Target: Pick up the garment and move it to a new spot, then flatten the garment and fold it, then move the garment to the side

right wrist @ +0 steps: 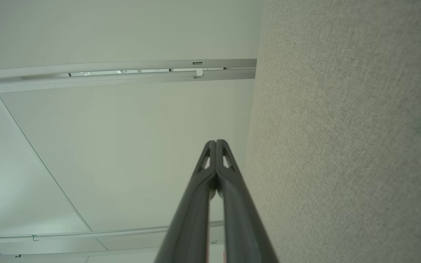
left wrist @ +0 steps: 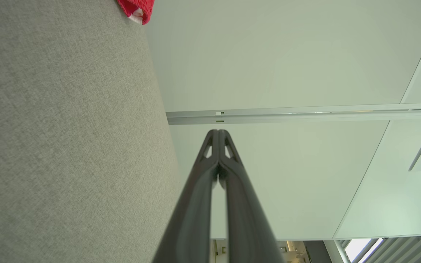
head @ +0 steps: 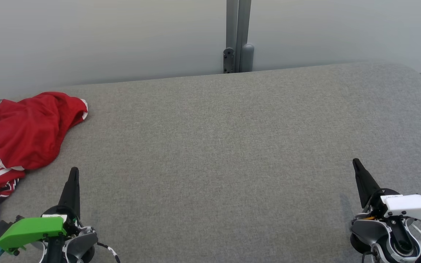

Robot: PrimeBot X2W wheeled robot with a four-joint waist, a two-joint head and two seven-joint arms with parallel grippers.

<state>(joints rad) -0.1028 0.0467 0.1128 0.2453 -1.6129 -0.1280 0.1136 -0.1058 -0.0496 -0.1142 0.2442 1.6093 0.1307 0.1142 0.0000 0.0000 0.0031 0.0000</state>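
Note:
A crumpled red garment (head: 24, 131) with white stripes and lettering lies bunched at the far left of the grey fabric table (head: 225, 146). One red and white corner of the garment (left wrist: 137, 9) peeks in at the top of the left wrist view. My left gripper (head: 74, 171) sits at the lower left, just right of the garment and apart from it, its fingers pressed together with nothing between them. At the lower right my right gripper (head: 355, 162) is likewise shut and empty. Both wrist views show the tips meeting, left gripper (left wrist: 217, 132) and right gripper (right wrist: 216, 142).
A pale wall (head: 122, 36) runs behind the table's far edge, with a grey metal post (head: 238, 36) at its middle. The table's right corner curves away at the upper right.

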